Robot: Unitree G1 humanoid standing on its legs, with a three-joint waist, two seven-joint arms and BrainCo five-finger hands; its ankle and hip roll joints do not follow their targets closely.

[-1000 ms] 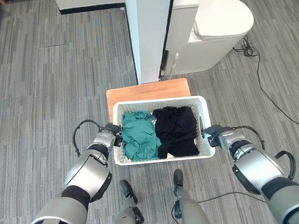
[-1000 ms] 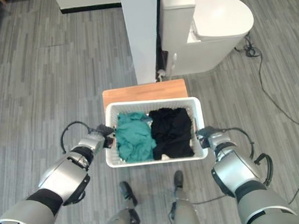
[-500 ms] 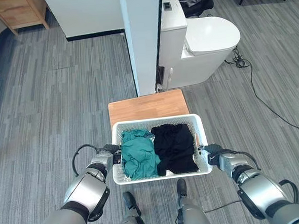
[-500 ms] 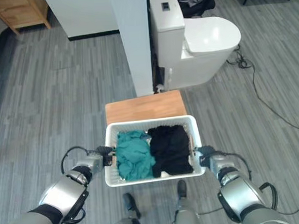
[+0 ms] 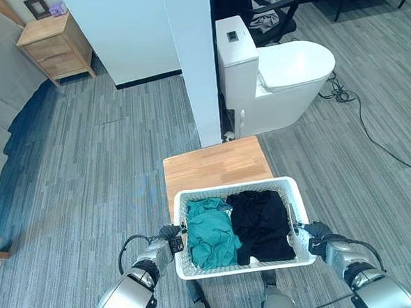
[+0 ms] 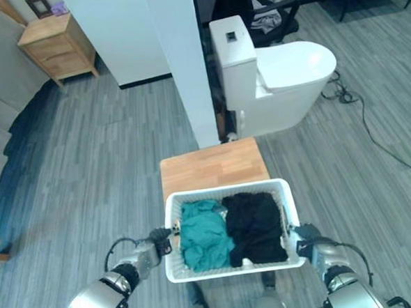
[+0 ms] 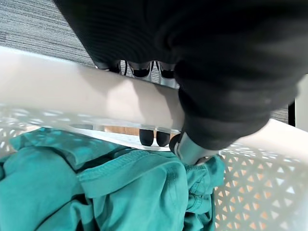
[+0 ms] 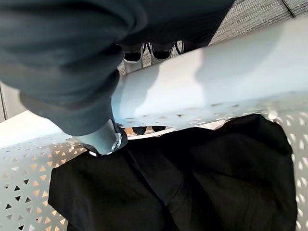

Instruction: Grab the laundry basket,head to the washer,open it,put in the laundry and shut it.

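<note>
Two hands carry the white laundry basket [image 5: 239,187], one at each short end, in front of the robot and above the grey plank floor [image 5: 101,167]. At the far left of the room stands a wooden nightstand [image 5: 54,44]. Nearer, the left hand [image 5: 170,238] sits at the basket's left rim; its wrist view shows its thumb hooked over the rim and its fingers in through the handle slot from outside, so it is clamped on the rim. Just inside that wall lies a crumpled teal garment [image 5: 210,232], touching the wall the left hand grips.

Beyond the basket's far edge a low wooden worktop [image 5: 217,167] shows; the basket overlaps its near edge in the head views, though whether it touches the wood or is held above it is hard to say from here. Behind that rises a white partition wall [image 5: 189,57], and beside it a white toilet [image 5: 277,69] with its lid down.

To the right of the teal piece, a black garment [image 5: 262,224] fills the basket's other half, the two touching along the middle. The right hand [image 5: 315,232] holds the right rim the same way: its thumb goes over the edge and its fingers through the slot from outside, with the black cloth directly beneath.
</note>
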